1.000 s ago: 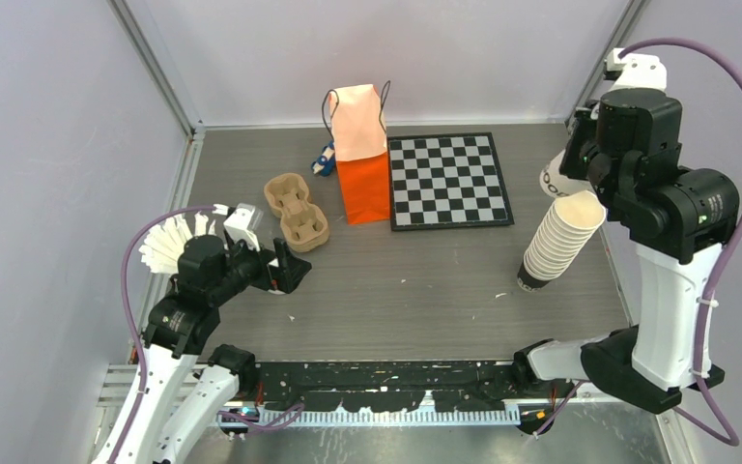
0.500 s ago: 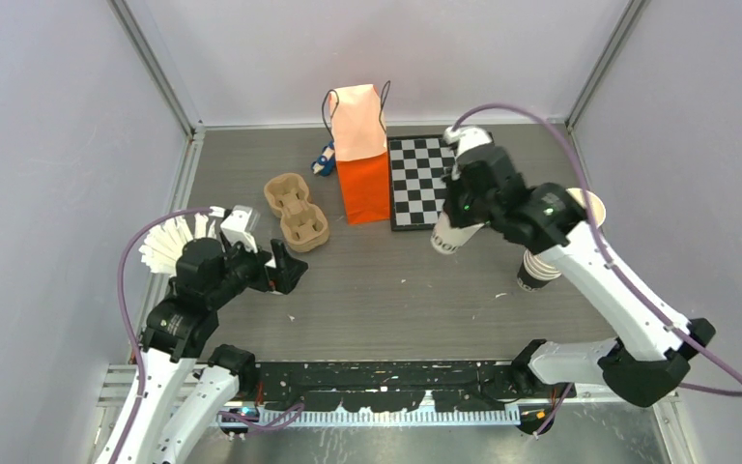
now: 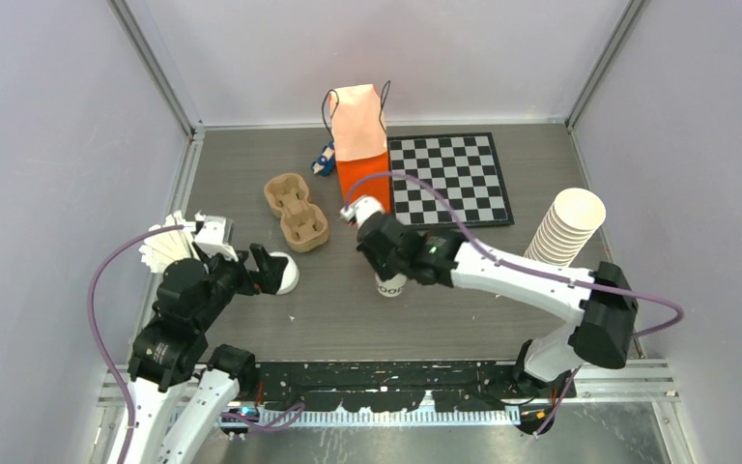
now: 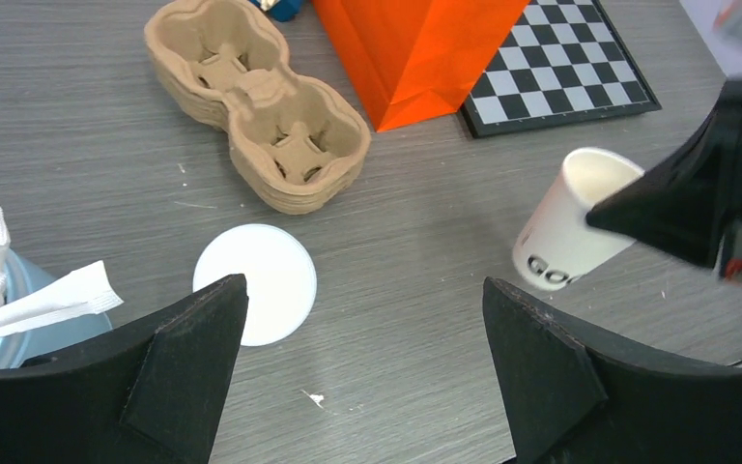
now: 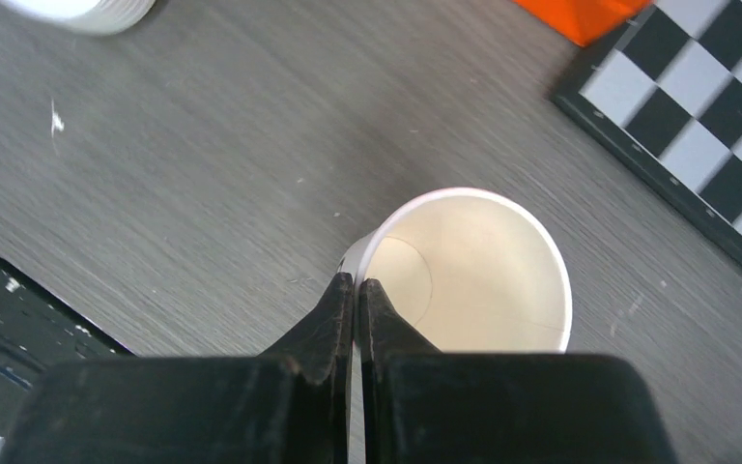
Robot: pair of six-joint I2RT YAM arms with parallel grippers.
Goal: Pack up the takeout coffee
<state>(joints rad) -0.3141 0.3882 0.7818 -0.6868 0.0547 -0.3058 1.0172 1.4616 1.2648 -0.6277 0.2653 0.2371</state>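
The right gripper (image 5: pixel 356 286) is pinched tight on the rim of the white paper coffee cup (image 5: pixel 473 271). The cup leans, lidless, near the middle of the grey table (image 3: pixel 444 300), closer to the near edge than the tall orange paper bag (image 3: pixel 362 184). The left gripper (image 4: pixel 362 286) hangs wide open and holds nothing, above a loose round white plastic lid (image 4: pixel 256 283) toward the left edge. Lidding and bagging both appear left to do.

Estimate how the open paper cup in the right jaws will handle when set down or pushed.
Probably light: the paper cup looks empty inside. Its thin wall, pinched at the rim by the right gripper, may dent under a hard squeeze. Tilted and narrower at its base, it could tip or roll in an arc if released askew.
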